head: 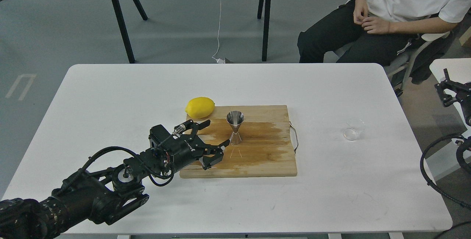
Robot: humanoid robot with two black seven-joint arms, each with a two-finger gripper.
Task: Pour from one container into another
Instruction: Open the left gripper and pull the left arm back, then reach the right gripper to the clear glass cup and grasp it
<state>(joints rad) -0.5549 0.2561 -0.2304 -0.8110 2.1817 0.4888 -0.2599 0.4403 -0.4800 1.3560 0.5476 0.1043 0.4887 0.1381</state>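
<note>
A steel hourglass jigger (234, 128) stands upright on the wooden cutting board (265, 158), near its middle. My left gripper (217, 133) is open just left of the jigger, one fingertip level with the jigger's cup and the other almost touching its base. Nothing sits between the fingers. The small clear glass cup (354, 129) stands upright on the white table, well right of the board and far from either gripper. My right gripper (447, 89) shows only as a dark shape beyond the table's right edge; its fingers cannot be told apart.
A yellow lemon (199, 107) lies at the board's back left corner, just behind my left gripper. The board has a metal handle (295, 140) on its right side. A seated person (382, 22) is behind the table's far right corner.
</note>
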